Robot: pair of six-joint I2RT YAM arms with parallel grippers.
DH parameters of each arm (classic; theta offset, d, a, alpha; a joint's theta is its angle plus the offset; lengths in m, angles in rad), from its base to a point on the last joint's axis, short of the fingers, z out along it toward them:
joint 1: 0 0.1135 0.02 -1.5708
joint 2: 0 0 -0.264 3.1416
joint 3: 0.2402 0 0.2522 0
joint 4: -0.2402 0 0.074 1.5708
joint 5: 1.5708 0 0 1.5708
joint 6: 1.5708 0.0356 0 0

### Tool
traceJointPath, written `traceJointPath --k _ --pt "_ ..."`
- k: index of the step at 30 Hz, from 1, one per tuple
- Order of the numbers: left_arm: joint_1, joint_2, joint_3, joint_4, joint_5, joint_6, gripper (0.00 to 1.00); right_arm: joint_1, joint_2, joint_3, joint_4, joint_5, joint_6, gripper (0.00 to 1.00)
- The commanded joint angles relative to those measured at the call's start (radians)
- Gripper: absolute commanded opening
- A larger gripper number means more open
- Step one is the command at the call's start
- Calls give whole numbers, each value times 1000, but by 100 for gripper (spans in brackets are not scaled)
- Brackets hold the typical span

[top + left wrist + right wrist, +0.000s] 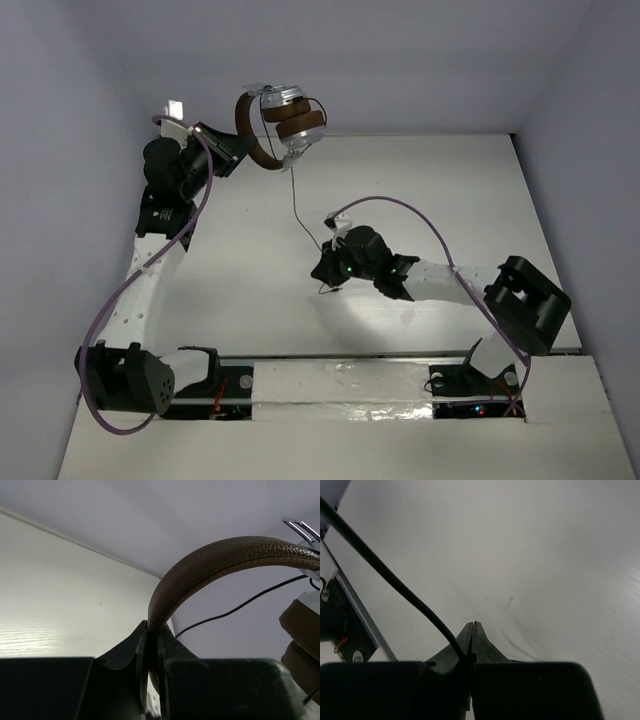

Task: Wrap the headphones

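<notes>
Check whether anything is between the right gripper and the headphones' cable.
Nothing visible stands between them. The right gripper is shut directly on the cable, while the left gripper clamps the headphones by the headband.

headphones (283, 125): brown band and pads, silver cups | cable (395, 583): black | table (250, 260): white

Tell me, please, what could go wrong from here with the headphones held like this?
The left pincer clamps only the headband, so the raised headphones could swing or slip. The right pincer pinches the thin cable near its tips; pulling might let it slide free or strain it at the earcup.
</notes>
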Motion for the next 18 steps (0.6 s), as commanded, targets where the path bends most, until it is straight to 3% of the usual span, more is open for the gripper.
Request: traceJointPath --k 1,7,10,18 --pt "-6 -50 -46 142 -155 -81 0 66 -30 64 -139 195 21 0" --pt "-76 -56 -101 101 -327 12 0 171 -21 196 -341 344 23 0" --pt "-96 -48 -99 37 -497 118 0 220 -45 239 -430 373 30 0" --pt "-165 -11 -69 -45 -681 244 0 281 -87 320 -581 454 41 0"
